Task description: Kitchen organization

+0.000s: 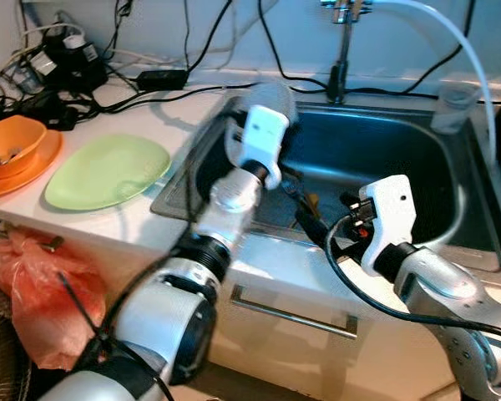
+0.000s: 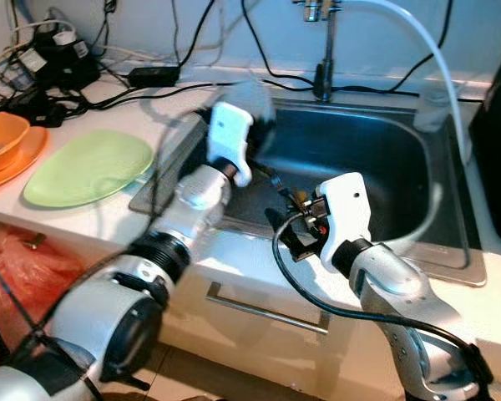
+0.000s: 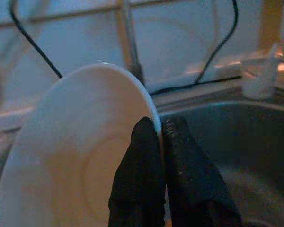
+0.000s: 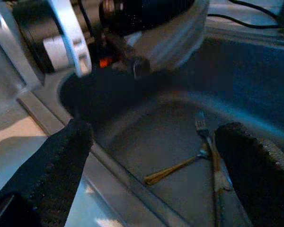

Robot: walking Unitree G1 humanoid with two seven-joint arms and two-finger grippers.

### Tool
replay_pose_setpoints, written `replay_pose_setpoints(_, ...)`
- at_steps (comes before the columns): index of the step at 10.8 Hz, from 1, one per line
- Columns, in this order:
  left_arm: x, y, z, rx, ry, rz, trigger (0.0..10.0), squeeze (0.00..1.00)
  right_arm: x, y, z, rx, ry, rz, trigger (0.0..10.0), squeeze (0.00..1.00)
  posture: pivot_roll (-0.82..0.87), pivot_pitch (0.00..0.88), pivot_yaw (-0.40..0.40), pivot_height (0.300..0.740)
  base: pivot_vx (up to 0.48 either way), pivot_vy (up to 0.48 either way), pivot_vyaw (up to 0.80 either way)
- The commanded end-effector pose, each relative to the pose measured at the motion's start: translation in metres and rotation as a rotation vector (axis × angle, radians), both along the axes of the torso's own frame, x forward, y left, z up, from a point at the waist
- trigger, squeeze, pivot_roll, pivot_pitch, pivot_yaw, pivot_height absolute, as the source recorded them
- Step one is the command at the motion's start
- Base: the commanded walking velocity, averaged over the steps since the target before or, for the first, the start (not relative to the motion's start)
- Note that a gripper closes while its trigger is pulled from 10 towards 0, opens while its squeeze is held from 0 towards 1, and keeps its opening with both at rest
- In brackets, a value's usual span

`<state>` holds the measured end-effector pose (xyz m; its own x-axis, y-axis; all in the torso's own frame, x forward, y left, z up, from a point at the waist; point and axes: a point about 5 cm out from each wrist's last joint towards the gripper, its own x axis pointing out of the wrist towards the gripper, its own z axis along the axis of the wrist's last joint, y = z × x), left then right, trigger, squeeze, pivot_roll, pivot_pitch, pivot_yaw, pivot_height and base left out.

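Your left gripper [image 3: 161, 142] pinches the round white ceramic bowl [image 3: 75, 156] on edge over the steel sink [image 1: 384, 150]; right gripper [image 4: 151, 156], fingers spread, faces the cutlery [image 4: 203, 151].

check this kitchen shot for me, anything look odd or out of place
A knot of black cables and adapters sprawls over the counter right beside the sink, an odd spot near water. Cutlery lies loose on the sink floor. The left gripper pinches a white bowl by its rim.
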<state>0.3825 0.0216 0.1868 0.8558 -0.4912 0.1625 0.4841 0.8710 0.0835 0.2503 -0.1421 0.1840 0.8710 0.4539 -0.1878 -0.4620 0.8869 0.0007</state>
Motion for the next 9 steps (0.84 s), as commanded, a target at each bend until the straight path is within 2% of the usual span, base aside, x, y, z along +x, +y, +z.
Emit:
replay_pose_setpoints(1,0.001,0.001,-0.003,-0.013,0.028,0.001,0.0,0.00,-0.002,-0.002,0.003,0.001,-0.002,-0.011,10.0,0.00,-0.21,0.026,0.133,0.740,0.000,0.000,0.00)
replay_pose_setpoints(2,-0.001,-0.001,-0.013,-0.047,0.105,0.004,0.0,0.00,0.000,-0.003,0.005,-0.001,-0.002,-0.028,10.0,0.00,-0.22,0.028,0.130,0.740,0.000,0.000,0.00)
replay_pose_setpoints(6,-0.006,-0.002,-0.036,-0.055,0.227,0.018,0.0,0.00,-0.002,0.001,0.006,0.015,0.038,-0.014,10.0,0.00,-0.22,0.033,0.124,0.740,0.000,0.000,0.00)
replay_pose_setpoints(7,-0.007,-0.003,-0.040,-0.057,0.258,0.016,0.2,0.00,-0.004,0.005,0.005,0.066,0.065,0.003,10.0,0.00,-0.23,0.035,0.122,0.740,0.000,0.000,0.00)
replay_pose_setpoints(8,-0.010,-0.009,-0.044,-0.072,0.300,-0.005,1.5,0.00,-0.010,0.017,0.006,0.113,0.085,0.075,10.0,0.00,-0.23,0.039,0.120,0.740,0.000,0.000,0.00)
replay_pose_setpoints(9,-0.011,-0.012,-0.045,-0.073,0.313,-0.012,1.5,0.00,-0.011,0.019,0.006,0.115,0.087,0.090,10.0,0.00,-0.23,0.039,0.120,0.740,0.000,0.000,0.00)
